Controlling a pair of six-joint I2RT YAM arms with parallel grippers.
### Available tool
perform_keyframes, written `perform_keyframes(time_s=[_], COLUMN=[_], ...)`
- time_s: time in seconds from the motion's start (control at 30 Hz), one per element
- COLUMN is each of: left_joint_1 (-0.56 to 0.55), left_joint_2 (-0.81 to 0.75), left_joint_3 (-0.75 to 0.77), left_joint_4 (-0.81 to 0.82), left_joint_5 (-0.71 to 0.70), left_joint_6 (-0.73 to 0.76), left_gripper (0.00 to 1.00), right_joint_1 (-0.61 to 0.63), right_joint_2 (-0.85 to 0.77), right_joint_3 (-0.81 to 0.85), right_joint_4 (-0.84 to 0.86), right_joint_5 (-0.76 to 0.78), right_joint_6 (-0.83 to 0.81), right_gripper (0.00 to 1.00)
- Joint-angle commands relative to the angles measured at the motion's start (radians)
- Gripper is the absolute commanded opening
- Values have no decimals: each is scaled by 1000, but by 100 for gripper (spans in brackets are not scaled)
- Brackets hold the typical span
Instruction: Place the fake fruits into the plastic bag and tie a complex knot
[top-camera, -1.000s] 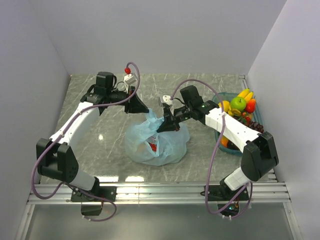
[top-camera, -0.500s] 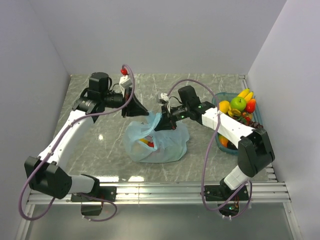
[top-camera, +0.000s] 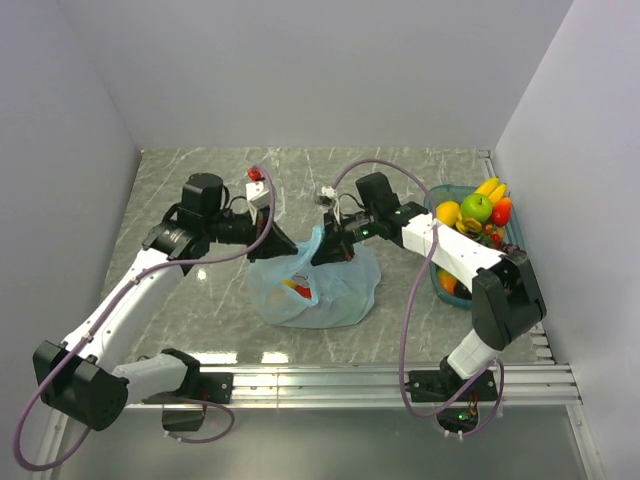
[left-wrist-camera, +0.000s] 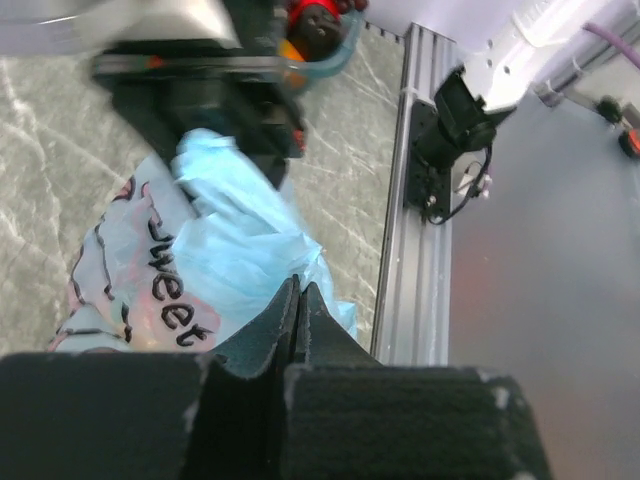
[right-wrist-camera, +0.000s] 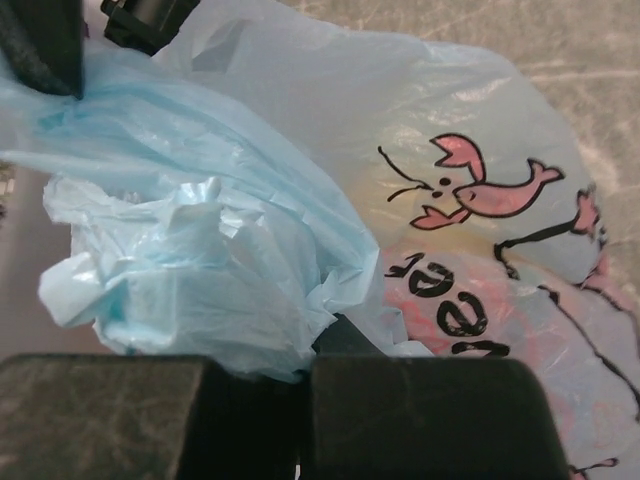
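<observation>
Plainly, the plastic bag sits in the middle of the marble table, between the two arms, its top drawn up into crumpled blue folds. The left gripper meets the bag's upper left edge; in the left wrist view its fingers are pressed fully together with blue film bunched against the tips, so it appears to pinch a thin fold, though the film inside the jaws is hard to see. The right gripper is closed on the gathered plastic at the bag's upper right, and the right wrist view shows a wad of film coming out from between its dark fingers. A pink fish drawing and black lettering mark the bag's side. A red and orange shape shows through the film. Most fake fruits lie piled in the teal tray at the table's right edge, well apart from the bag.
</observation>
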Motion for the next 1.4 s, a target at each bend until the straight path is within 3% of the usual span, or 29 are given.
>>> perform_keyframes(time_s=[0.0,0.23,0.4,0.57,0.7,0.73,0.83,1.03,1.1,1.2,1.23,1.33,1.37], left_joint_1=[-65,-252,-324,-334,-317,-312,-309,-309,-311,-311,-309,-311,-314], left_joint_2=[-4,9,45,108,87,78,59,121,128,124,121,113,111], left_joint_3=[28,12,-72,-110,-98,-96,-90,-44,-44,-43,-40,-32,-40], left_joint_4=[-14,-185,-85,5,36,31,-14,-110,-102,-111,-123,-160,-162], left_joint_5=[8,-286,-549,-721,-681,-616,-516,-439,-436,-419,-405,-348,-337], left_joint_6=[105,245,224,207,221,228,276,273,253,250,251,224,213], left_gripper=[0,1,0,0,0,0,0,0,0,0,0,0,0], right_joint_1=[-7,-7,-10,-16,-16,-18,-16,10,28,34,35,33,31], right_joint_2=[14,40,5,-15,-28,-46,-78,-26,-25,-16,-6,4,3], right_joint_3=[65,79,38,44,58,49,15,59,50,44,49,69,66], right_joint_4=[-54,-54,-23,-170,-351,-353,-274,-140,-82,-56,-68,-100,-96], right_joint_5=[-30,-32,-55,-58,-26,-15,5,31,62,115,128,180,178], right_joint_6=[57,201,247,91,-160,-200,-172,-46,-15,11,0,3,14], right_gripper=[0,0,0,1,40,63,75,76,74,39,21,0,0])
